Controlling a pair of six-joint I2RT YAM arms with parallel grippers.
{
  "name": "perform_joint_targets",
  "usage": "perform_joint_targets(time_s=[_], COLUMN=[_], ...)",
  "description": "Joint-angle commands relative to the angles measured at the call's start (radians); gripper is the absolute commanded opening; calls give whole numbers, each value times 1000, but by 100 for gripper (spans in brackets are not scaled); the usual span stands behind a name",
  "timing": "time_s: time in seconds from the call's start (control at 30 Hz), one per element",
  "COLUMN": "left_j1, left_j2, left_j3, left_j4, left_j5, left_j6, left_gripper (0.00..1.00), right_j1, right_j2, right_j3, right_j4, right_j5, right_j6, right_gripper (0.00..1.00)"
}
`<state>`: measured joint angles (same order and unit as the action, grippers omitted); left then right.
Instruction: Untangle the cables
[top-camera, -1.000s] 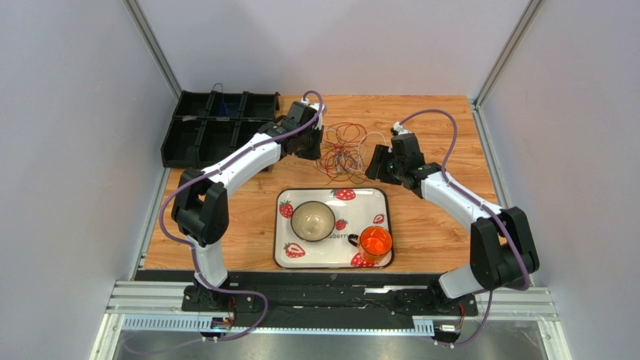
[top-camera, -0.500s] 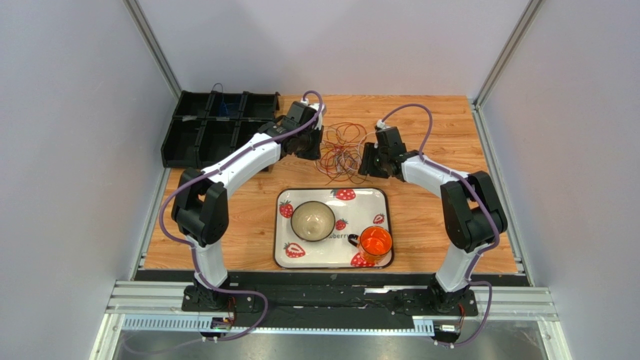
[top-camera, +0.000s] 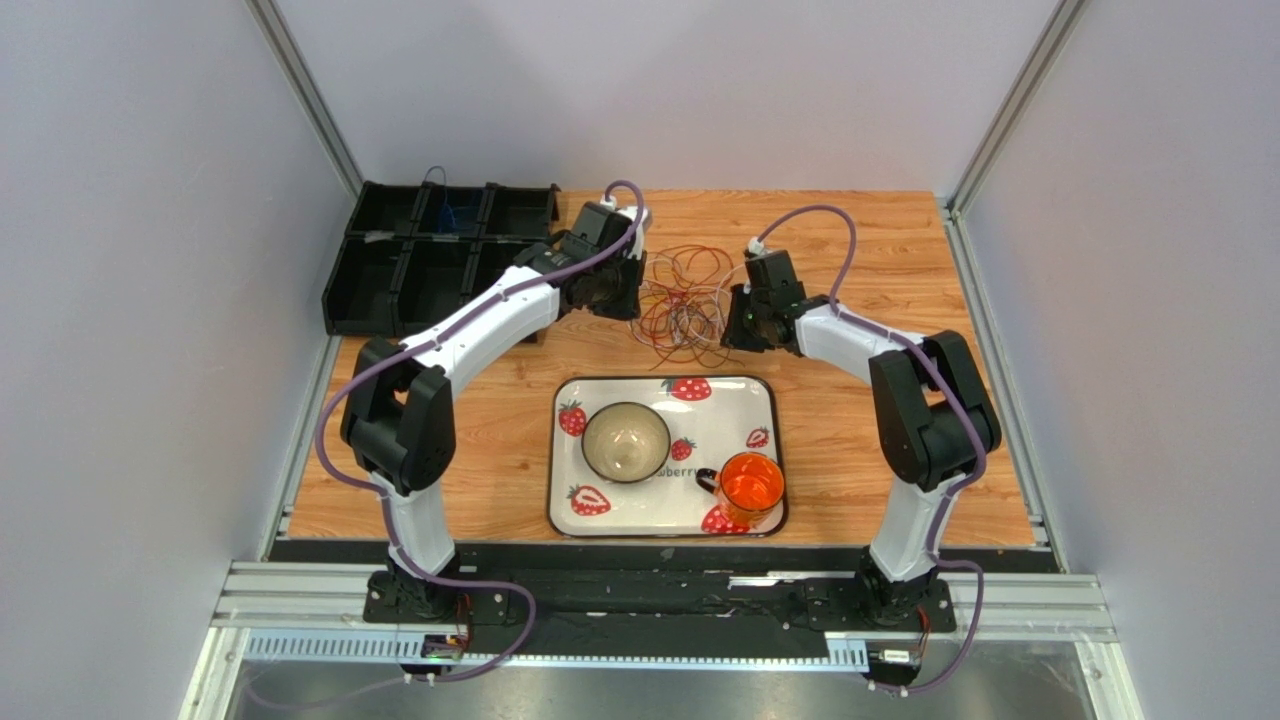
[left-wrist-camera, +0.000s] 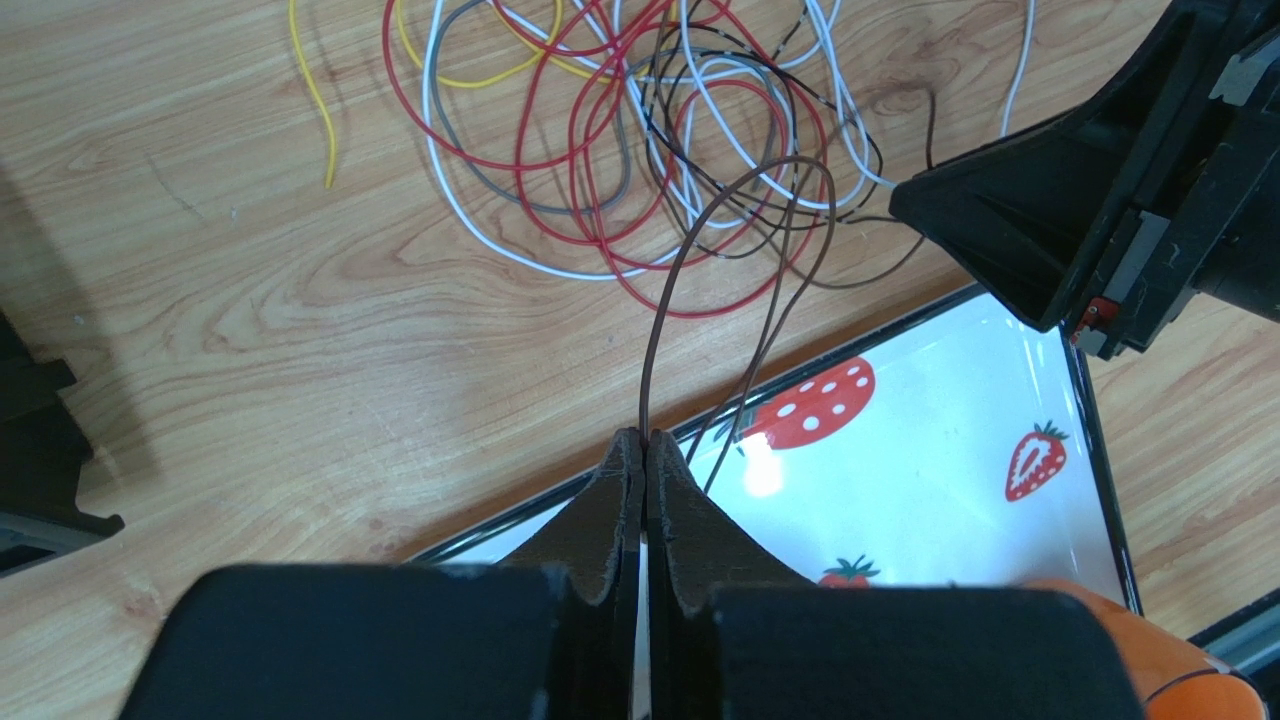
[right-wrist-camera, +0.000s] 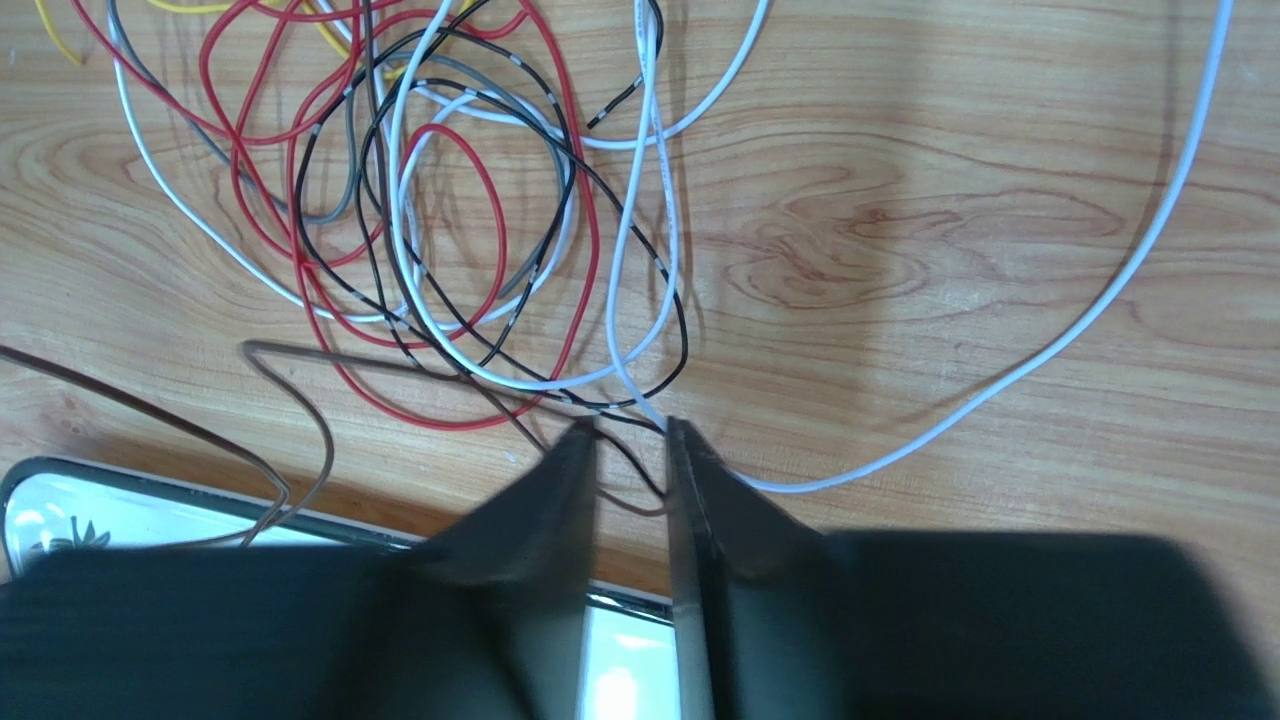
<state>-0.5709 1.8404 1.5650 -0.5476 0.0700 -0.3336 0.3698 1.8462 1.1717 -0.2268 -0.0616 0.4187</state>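
Right end effector (right-wrist-camera: 628, 434) nearer — thin looped cables (top-camera: 684, 312)

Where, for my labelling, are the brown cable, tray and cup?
brown cable (left-wrist-camera: 646, 383), left wrist view, left strand of its loop.
tray (top-camera: 732, 402), top view, bare white floor near the far edge.
cup (top-camera: 750, 485), top view, its orange middle.
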Motion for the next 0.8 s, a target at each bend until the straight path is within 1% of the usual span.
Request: perform_joint_targets(time_s=[0.0,0.03,0.07,0.27,0.37,0.4,0.53,0.6,0.7,0.77], left_j1=[2,0,0,0,2,0,0,2,-3,-9], left_j2=[-58,-59,-59,-95,-115,-128,-162,-178,-213,-234], left_j3=[33,32,30,41,67,73,116,128,130,116], left_j4=[-3,-5,-6,-29,-51,-55,-81,-98,-80,-69], left_j5=[5,5,5,4,8,7,-10,-12,39,24], left_j6=[18,18,19,18,21,22,25,24,27,25], left_gripper=[0,0,0,0,0,0,0,0,0,0], right_j1=[4,6,8,37,55,61,70,73,72,73], right_j2=[-10,-11,-15,-117,-179,-191,-229,-249,-271,-281], right_j3=[34,36,52,137,221,273,383,407,425,422], right_j4=[27,24,14,-94,-157,-172,-232,-238,-220,-195], right_j5=[11,13,16,29,13,-9,-69,-113,-190,-221], right_j6=[-1,-3,-6,-37,-54,-55,-49,-29,9,34], right_gripper=[12,4,0,0,0,0,0,0,0,0])
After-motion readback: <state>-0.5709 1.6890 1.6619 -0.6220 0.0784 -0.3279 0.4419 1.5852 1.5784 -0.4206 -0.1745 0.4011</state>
